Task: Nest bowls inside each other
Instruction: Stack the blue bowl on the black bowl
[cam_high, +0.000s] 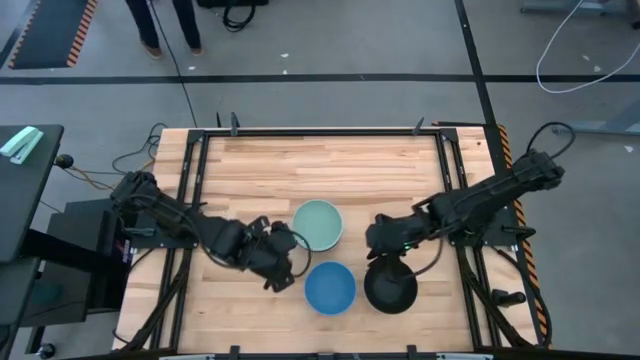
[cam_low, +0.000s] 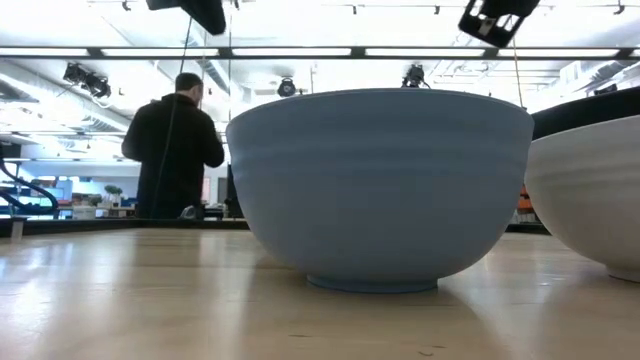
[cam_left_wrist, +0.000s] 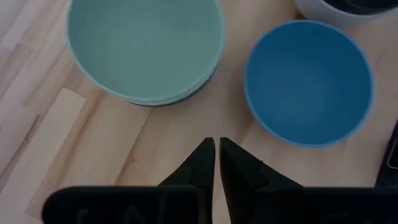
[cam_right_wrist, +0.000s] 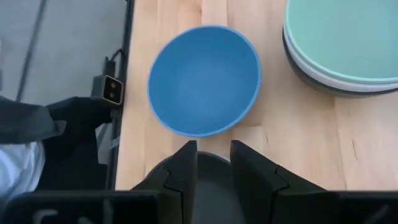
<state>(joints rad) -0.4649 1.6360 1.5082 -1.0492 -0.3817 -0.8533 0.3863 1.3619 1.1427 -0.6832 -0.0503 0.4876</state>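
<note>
A pale mint bowl (cam_high: 318, 225) sits nested in a white bowl and a black bowl (cam_right_wrist: 323, 87) at mid-table. The blue bowl (cam_high: 329, 288) stands alone on the wood, nearer the front. To its right a black bowl (cam_high: 390, 287) sits inside a white bowl (cam_low: 590, 200). My left gripper (cam_high: 293, 258) hovers left of the gap between the mint and blue bowls, its fingers (cam_left_wrist: 205, 163) all but together and holding nothing. My right gripper (cam_right_wrist: 213, 152) hangs open over the far rim of the black bowl (cam_right_wrist: 211, 180); no touch shows.
Dark metal rails (cam_high: 200, 200) run along the table's left and right sides. Bare wood (cam_high: 320, 165) lies beyond the bowls toward the far edge. A person (cam_low: 175, 150) stands in the room behind the table.
</note>
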